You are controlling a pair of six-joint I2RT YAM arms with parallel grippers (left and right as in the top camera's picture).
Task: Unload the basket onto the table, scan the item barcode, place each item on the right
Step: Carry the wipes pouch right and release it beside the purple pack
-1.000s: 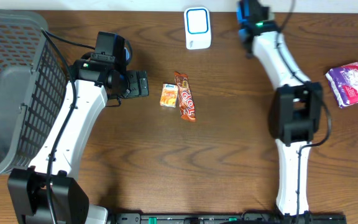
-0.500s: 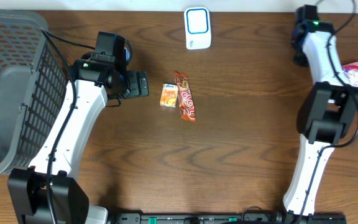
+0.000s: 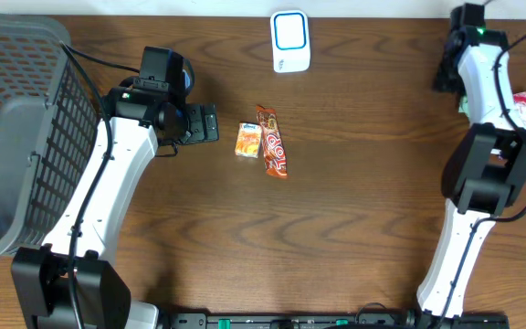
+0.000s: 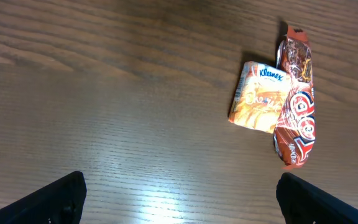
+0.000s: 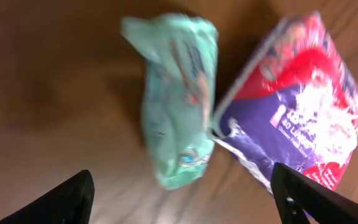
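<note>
Right gripper (image 5: 182, 177) jaws wide apart, holding nothing, hovering at the far right edge of the tabletop (image 3: 336, 228) over two soft packs; mint-green packet (image 5: 179, 118) lies flat, crinkled film, print too blurred to read, no barcode made out; purple-and-red packet (image 5: 297, 112) just beside it, one corner meeting the green one's edge; white lettering, glossy. Overhead the right gripper (image 3: 447, 78) hides most of the green packet. Barcode scanner (image 3: 290, 41), white with a blue face, at the far centre edge, well apart from both packs. Left gripper (image 4: 179, 186) also spread, empty, near an orange Kleenex pack (image 4: 261, 98) touching a brown-red chocolate bar (image 4: 296, 106). Grey mesh basket (image 3: 7, 137) at the left.
</note>
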